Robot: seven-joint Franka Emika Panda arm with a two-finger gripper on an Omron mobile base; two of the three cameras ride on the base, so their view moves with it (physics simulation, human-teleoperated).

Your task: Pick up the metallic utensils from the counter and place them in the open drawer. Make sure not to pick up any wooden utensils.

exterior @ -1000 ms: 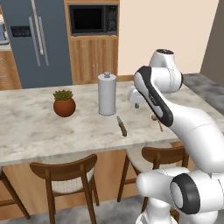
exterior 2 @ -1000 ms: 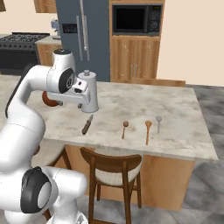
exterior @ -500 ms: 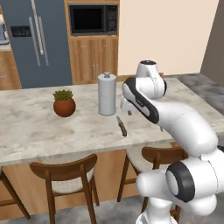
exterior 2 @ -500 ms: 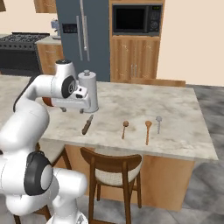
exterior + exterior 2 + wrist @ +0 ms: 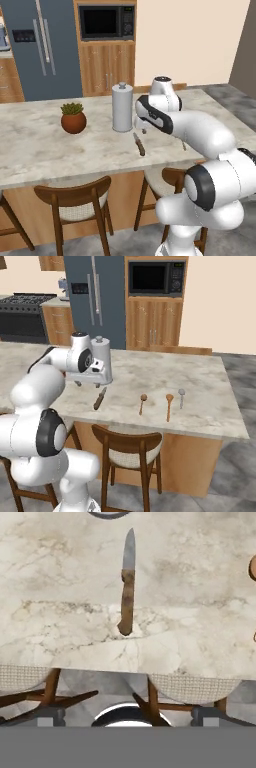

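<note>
From the hand camera I look straight down past the near edge of the desk point(image 5: 65, 627) at the knife point(image 5: 127, 594), lying flat, its brown handle toward the near edge and its grey blade pointing far. My jaws point(image 5: 91, 384) hang above the knife, released and spread wide, holding nothing. Right of the knife lie two wooden spoons point(image 5: 142, 403) point(image 5: 169, 405), handles toward the near edge. Just right of them rests the silvery metal spoon point(image 5: 181, 397), well apart from the jaws. Beyond the knife stands a grey canister point(image 5: 122, 107), and left of it a potted plant point(image 5: 73, 118).
</note>
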